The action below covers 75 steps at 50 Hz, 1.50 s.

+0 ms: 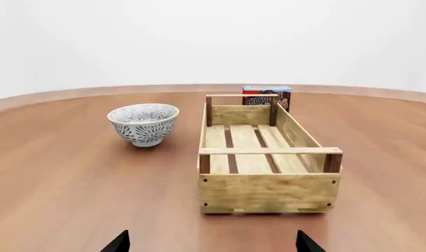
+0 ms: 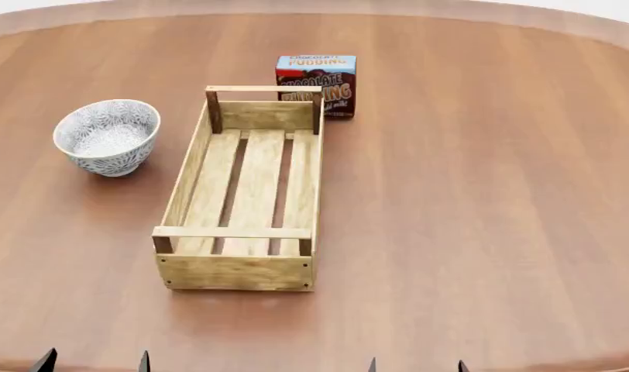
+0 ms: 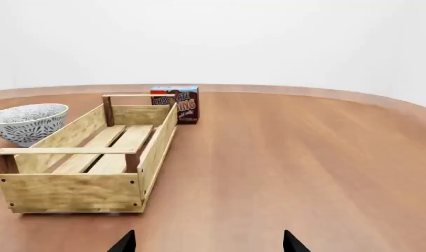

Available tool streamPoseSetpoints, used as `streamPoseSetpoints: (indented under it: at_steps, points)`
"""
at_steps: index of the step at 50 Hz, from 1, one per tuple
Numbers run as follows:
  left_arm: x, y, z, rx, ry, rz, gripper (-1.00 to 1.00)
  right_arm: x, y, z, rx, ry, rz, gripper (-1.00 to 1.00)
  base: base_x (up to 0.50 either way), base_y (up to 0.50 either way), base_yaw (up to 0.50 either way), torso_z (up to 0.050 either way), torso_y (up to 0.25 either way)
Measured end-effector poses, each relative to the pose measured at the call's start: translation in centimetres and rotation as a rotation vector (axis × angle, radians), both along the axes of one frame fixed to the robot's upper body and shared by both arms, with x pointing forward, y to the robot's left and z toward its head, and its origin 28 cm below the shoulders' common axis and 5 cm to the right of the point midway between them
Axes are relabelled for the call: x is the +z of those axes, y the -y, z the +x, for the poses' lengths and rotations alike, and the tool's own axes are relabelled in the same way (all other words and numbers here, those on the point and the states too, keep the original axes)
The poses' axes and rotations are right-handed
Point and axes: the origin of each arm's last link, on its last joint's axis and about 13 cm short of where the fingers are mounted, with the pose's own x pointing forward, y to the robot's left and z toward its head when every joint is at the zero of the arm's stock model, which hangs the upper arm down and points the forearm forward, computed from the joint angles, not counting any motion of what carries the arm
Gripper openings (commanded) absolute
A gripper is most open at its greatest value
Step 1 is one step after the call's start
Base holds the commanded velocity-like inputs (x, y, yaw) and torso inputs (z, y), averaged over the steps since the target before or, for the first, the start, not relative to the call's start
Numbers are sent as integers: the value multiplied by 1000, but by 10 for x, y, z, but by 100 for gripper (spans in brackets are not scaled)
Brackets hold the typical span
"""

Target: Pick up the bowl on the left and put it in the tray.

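Note:
The bowl (image 2: 107, 136), white with a dense grey-blue floral pattern, stands upright on the wooden table to the left of the tray (image 2: 194, 161); it shows too as the bowl (image 1: 144, 123) and the bowl (image 3: 28, 122). The tray (image 1: 267, 190) is a long light-wood crate with a slatted bottom, empty inside, also seen as the tray (image 3: 73, 191). My left gripper (image 2: 94, 362) and right gripper (image 2: 416, 365) hang at the near table edge, well short of both. Each is open with nothing between its tips, as the left gripper (image 1: 209, 242) and right gripper (image 3: 208, 242) show.
A chocolate pudding box (image 2: 316, 84) stands upright just behind the tray's far right corner, also visible as the box (image 1: 267, 96) and the box (image 3: 175, 103). The round brown table (image 2: 480, 194) extends wide to the right, its curved far edge (image 1: 94, 92) against a white background.

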Motion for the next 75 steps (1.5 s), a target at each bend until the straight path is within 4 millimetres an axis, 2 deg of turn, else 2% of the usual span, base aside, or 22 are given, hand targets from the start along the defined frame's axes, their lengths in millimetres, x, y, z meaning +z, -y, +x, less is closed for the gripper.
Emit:
streamPoseSetpoints:
  at_steps: [18,26,42,54,65,75]
  points:
    - [-4,-2,2,18,-2,-23,100,1,-1,1,1,-8,-23,100,0,0,0,0,0]
    - [7,-2,0,-3,41,-13,100,7,0,2,-18,4,-47,100,0,0,0,0,0]
    - [63,0,-10,-33,223,62,100,61,0,-2,-67,158,-76,100,0,0,0,0,0]
    - [96,-1,-22,-34,339,78,100,102,0,-11,-85,281,-84,100,0,0,0,0,0]
    - [115,-1,-30,-33,400,79,100,124,-1,-18,-103,349,-98,100,41,0,0,0,0]
    - [122,-1,-34,-31,421,79,100,132,-1,-21,-110,381,-108,100,477,0,0,0,0]
